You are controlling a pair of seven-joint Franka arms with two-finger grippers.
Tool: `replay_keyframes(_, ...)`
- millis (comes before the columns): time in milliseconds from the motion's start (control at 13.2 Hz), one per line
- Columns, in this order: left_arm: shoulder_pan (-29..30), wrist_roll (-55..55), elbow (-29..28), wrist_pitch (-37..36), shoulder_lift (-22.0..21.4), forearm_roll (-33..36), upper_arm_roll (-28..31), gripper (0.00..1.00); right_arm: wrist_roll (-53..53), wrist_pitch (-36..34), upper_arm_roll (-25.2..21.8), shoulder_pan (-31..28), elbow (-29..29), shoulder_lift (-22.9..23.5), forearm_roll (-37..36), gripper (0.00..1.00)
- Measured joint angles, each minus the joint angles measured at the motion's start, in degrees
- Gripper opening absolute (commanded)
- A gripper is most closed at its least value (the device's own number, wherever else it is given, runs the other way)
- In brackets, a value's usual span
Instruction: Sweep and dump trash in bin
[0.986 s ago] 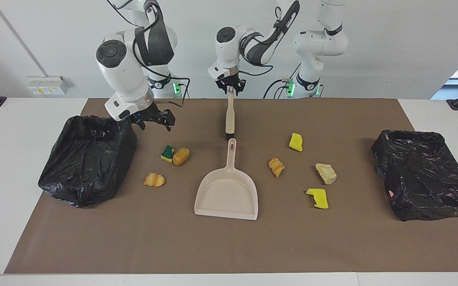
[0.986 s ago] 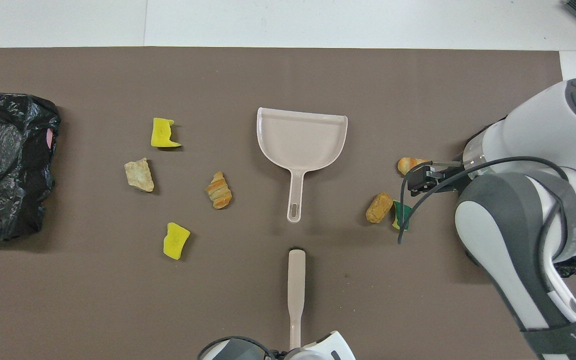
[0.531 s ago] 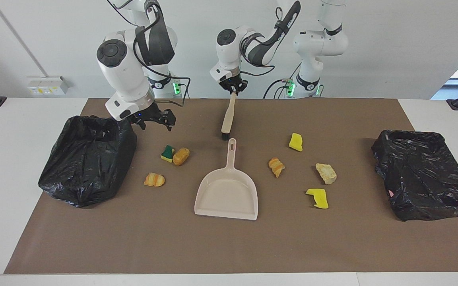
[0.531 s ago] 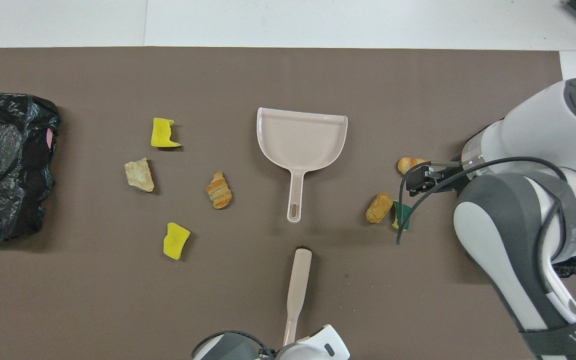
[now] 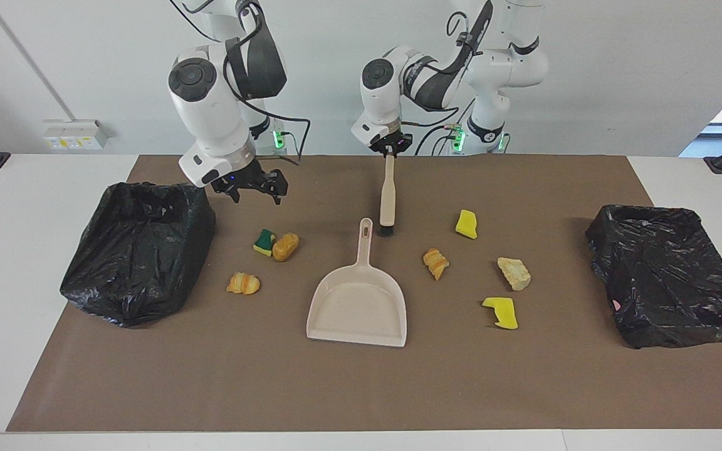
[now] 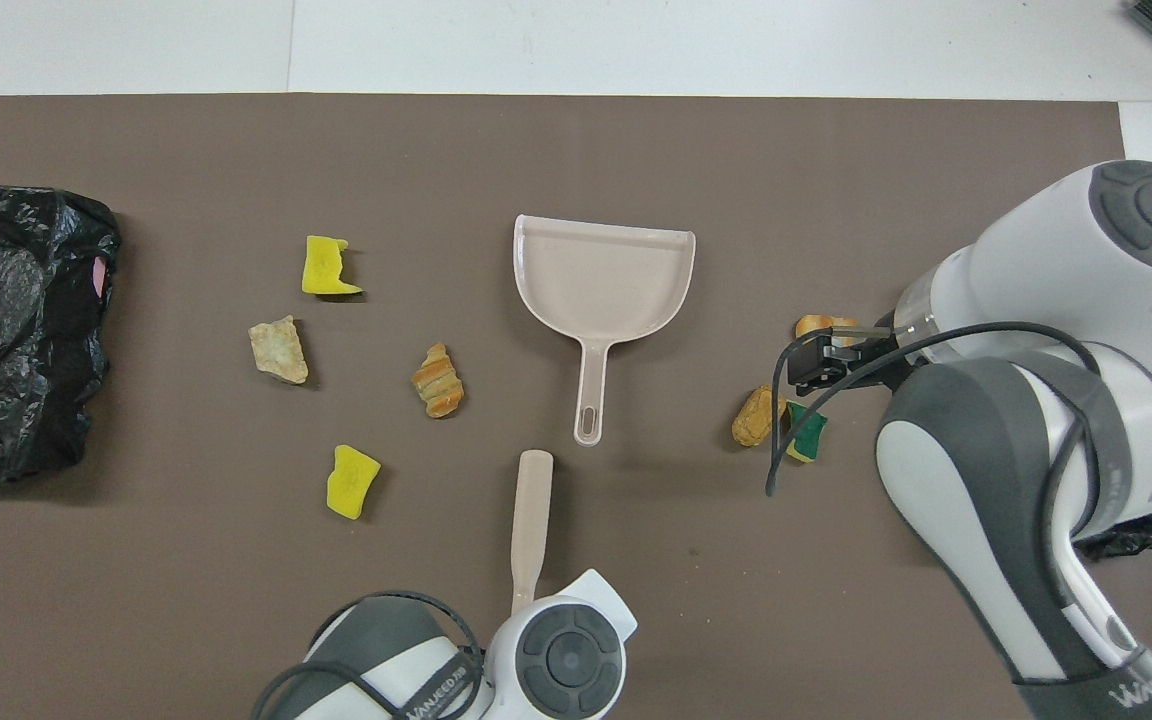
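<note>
Left gripper (image 5: 390, 149): pinched on the brush (image 5: 387, 202) handle (bristles hang beside the dustpan (image 5: 358, 299) handle).
Right gripper (image 5: 256, 186): spread wide, holding nothing, over the mat beside a black bin (image 5: 138, 250).
Trash (image 5: 276, 245): on the mat, scattered either side of the dustpan.

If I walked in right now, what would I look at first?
Probably the left gripper, shut on a beige brush that hangs with its bristles down beside the dustpan's handle. Next, the dustpan lying mid-mat, with bright trash bits such as a yellow sponge chunk scattered on both sides. A black-bagged bin sits at each end, and the open right gripper hovers by this one.
</note>
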Motion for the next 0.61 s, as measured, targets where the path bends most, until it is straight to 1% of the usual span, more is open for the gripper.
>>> replay_keyframes(152,0.05,1.31,1.96,-1.57,-0.94,3.14,5.36,0.0,4.47,1.0,0.11,2.54,1.32,1.92,0.55,1.0)
replay_keyframes(228,0.1,3.77,2.6,-1.85,-1.14,3.75,8.33,0.0,6.25,1.94,0.13,3.68,1.68,2.82,1.0,1.0)
replay_keyframes(455,0.6,15.91,3.26,-1.3,-0.66,7.2,18.18,0.0,10.34,3.15,0.17,7.47,2.06,5.04,1.47,1.0)
replay_keyframes(607,0.82,23.19,3.58,0.38,0.78,8.78,24.58,0.0,14.23,6.38,0.21,9.73,2.09,6.7,2.39,1.0)
